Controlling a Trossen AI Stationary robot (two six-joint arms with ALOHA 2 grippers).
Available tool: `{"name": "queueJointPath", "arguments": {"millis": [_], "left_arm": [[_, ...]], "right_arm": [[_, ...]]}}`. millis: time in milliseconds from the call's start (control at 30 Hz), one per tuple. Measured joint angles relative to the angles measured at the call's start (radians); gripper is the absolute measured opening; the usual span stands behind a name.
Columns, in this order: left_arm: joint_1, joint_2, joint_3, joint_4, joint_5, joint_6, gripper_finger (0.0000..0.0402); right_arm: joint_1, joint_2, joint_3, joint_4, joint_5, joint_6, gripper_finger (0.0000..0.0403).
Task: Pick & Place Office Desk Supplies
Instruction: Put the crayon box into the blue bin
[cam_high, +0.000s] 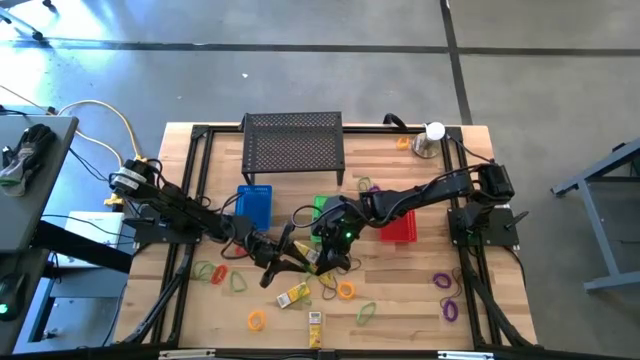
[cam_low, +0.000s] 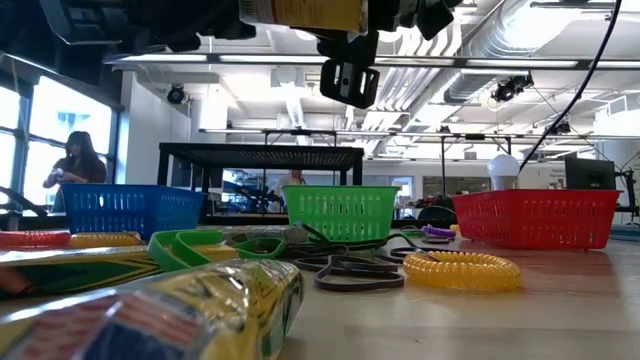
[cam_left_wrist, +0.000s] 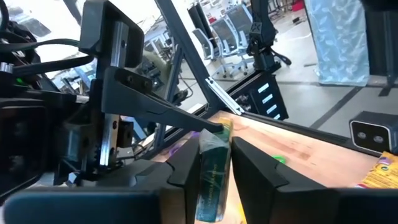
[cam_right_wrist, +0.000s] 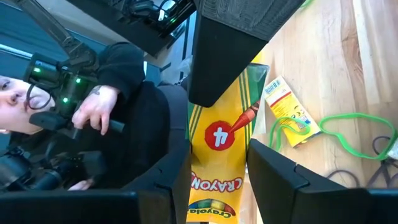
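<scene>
Crayons (cam_right_wrist: 214, 168), one small box, sit pinched by both grippers (cam_high: 300, 256); loops (cam_high: 258, 320) and boxes (cam_high: 292, 295) remain scattered, unsorted.

Bright, even daylight; a glare patch whitens the floor (cam_high: 30, 75) far left. In the low view, the nearest crayon pack (cam_low: 150, 310) is badly blurred

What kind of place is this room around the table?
Probably an open workshop or lab in an office building: exposed ducts run along the ceiling, office chairs stand in the background, and the floor is bare concrete.
</scene>
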Motion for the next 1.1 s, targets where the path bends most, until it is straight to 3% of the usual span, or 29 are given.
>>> {"name": "queueJointPath", "arguments": {"millis": [267,533,667,900,1100], "left_arm": [[0.005,0.000,0.000,-0.013,0.024,-0.001,0.0077],[0.005,0.000,0.000,-0.028,0.040,-0.001,0.0030],[0.005,0.000,-0.001,-0.028,0.034,-0.012,0.0033],[-0.007,-0.001,-0.001,-0.038,0.019,-0.179,0.0036],[-0.078,-0.075,-0.001,-0.215,-0.170,-0.198,0.0036]], "right_arm": [[-0.002,0.000,0.000,-0.001,-0.002,-0.003,0.0133],[0.008,0.001,0.000,-0.002,0.055,-0.065,0.0142],[0.010,0.001,0.000,0.007,0.103,-0.100,0.0177],[0.052,0.001,0.000,0.029,0.262,-0.256,0.0255],[0.089,0.001,0.000,0.023,0.434,-0.350,0.0291]]}}
